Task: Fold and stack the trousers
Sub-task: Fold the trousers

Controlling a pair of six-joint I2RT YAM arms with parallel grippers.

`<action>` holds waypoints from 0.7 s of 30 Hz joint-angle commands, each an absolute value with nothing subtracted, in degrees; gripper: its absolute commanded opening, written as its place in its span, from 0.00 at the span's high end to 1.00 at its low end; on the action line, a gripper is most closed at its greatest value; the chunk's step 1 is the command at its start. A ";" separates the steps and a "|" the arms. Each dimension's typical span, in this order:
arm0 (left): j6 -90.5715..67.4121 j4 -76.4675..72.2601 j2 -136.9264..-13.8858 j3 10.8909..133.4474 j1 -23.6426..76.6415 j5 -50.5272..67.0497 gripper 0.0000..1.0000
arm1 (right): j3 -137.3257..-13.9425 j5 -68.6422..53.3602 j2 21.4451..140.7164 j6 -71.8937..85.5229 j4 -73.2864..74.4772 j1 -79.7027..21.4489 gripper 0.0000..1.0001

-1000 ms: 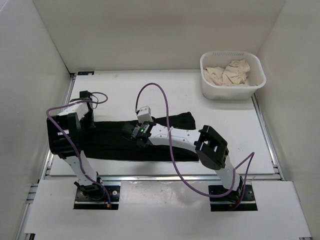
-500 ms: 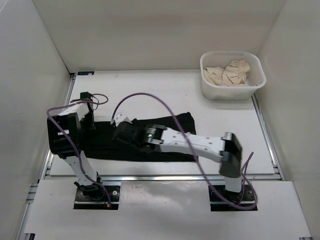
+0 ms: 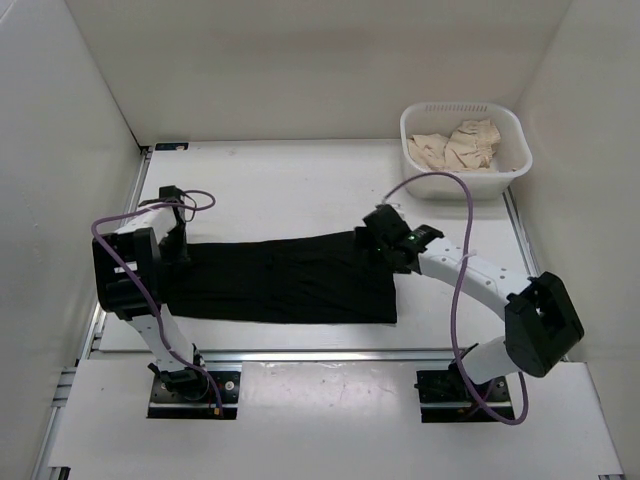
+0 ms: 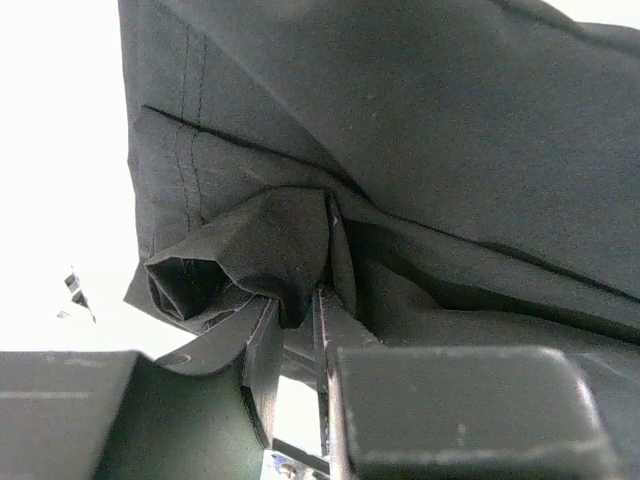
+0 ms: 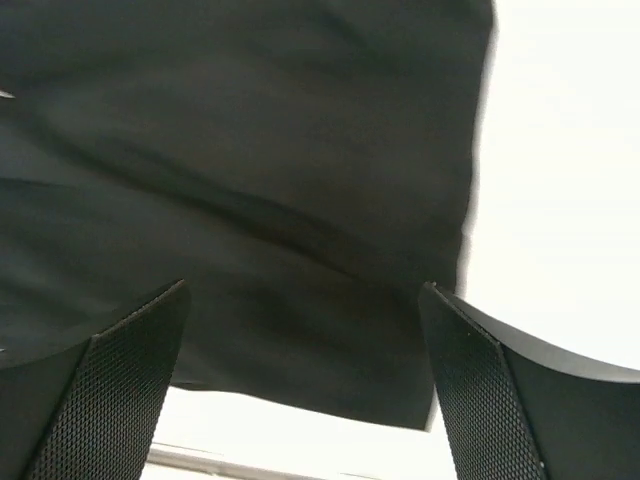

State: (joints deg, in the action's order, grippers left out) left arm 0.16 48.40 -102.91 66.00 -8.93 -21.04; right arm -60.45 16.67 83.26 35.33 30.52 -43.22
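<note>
Progress, judged from the lie of the cloth: early to middling. Probably one lengthwise fold done, leg laid on leg. Crosswise folds and the stacking not yet done, with no pile to be seen anywhere on the white worktop [image 3: 300, 185].

At the left edge of the worktop, left gripper [image 3: 172, 246] down on the left end of the long black soft-fabric trousers [image 3: 280, 282]. Fingers [image 4: 262, 352] narrow, with a crumpled tuck of cloth caught between them. Looks like a grip on the trousers rather than a mere touch. Beside that tuck, double rows of stitching along a hem or band, and at least two layers showing, one edge over another.

Across the near half of the worktop, from the left edge to right of centre: trousers spread as one flat dark band. Matte, finely woven, limp, with shallow lengthwise wrinkles and a slightly stepped far edge at the right end.

Over that right end, right gripper [image 3: 384, 238], fingers [image 5: 120, 380] spread wide. Black, mesh-textured pad faces, with nothing between them but the cloth lying below. Hovering, not touching. Straight edge of the fabric plain there against bare white.

In the far right corner, white plastic basket [image 3: 440, 186], rounded, slotted at the rim, holding crumpled beige cloth [image 3: 458, 144].
</note>
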 commanded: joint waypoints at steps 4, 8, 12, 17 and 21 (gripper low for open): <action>0.00 49.31 -99.84 66.80 -10.37 -21.89 0.70 | -48.80 -0.32 77.87 38.85 20.50 -32.35 0.01; 0.00 49.31 -99.32 67.32 -10.90 -21.88 0.68 | -40.44 -7.54 81.46 41.21 9.16 -29.19 0.01; 0.00 50.62 -98.26 68.46 -12.56 -21.36 0.55 | -37.62 -12.12 86.91 43.33 3.17 -28.13 0.18; 0.00 51.94 -96.51 69.87 -14.06 -20.05 0.32 | -37.62 -10.38 83.60 42.63 10.00 -23.76 1.00; 0.00 53.09 -96.50 70.40 -14.06 -18.90 0.31 | -42.95 -1.60 69.12 35.70 27.55 -14.26 1.00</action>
State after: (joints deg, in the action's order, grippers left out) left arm 0.05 51.92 -99.92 68.75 -14.15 -20.36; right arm -38.09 -8.21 79.26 40.84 15.14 -20.34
